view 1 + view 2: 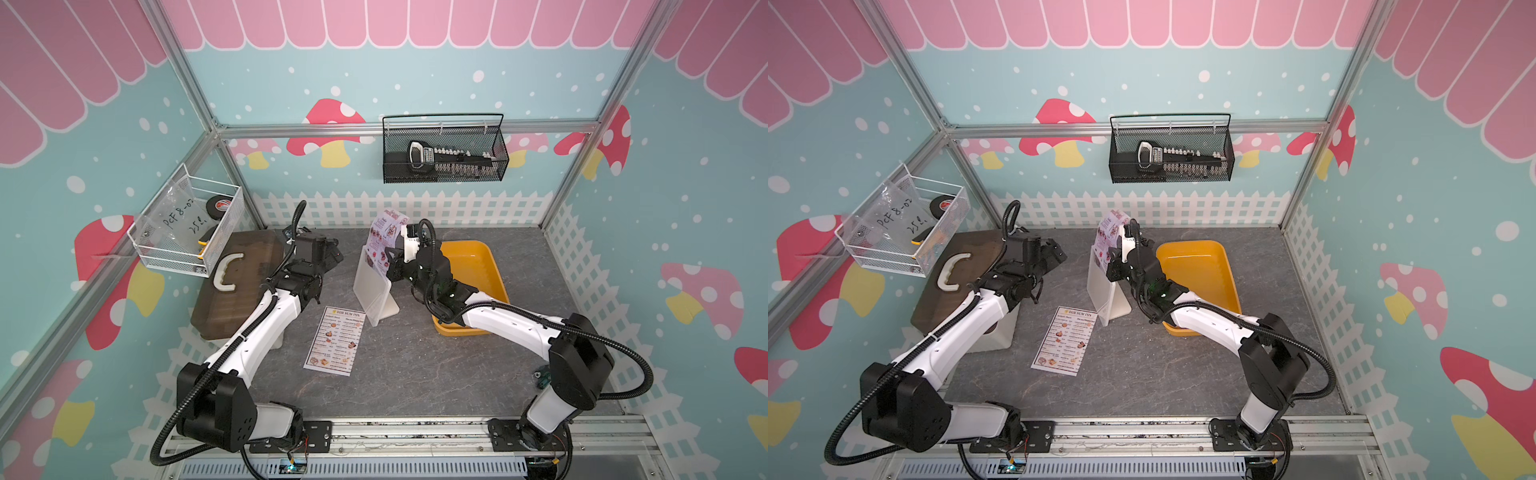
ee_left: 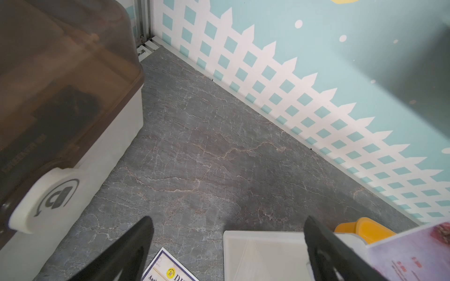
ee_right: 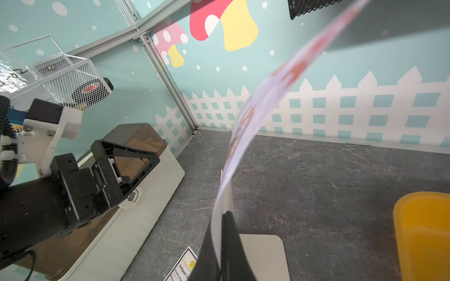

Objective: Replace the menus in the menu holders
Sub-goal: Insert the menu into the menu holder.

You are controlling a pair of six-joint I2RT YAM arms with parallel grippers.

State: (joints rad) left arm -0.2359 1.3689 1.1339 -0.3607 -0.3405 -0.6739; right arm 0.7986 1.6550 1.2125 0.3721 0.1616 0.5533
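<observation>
Paper menu (image 1: 386, 228), plastic holder (image 1: 370, 289), glossy tray (image 1: 473, 259)

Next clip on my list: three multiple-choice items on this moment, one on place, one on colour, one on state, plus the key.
1. Where is the DIM SUM INN menu?
A. flat on the table by the menu holder
B. inside the holder
C. held in the air
2. What colour is the tray?
A. white
B. yellow
C. black
3. The right gripper is:
A. open
B. shut on the red-titled menu
C. shut on the holder
Key: 1 A, it lies flat beside the holder's foot; 2 B, its walls are yellow; 3 B, the sheet is pinched in its closed jaws.
</observation>
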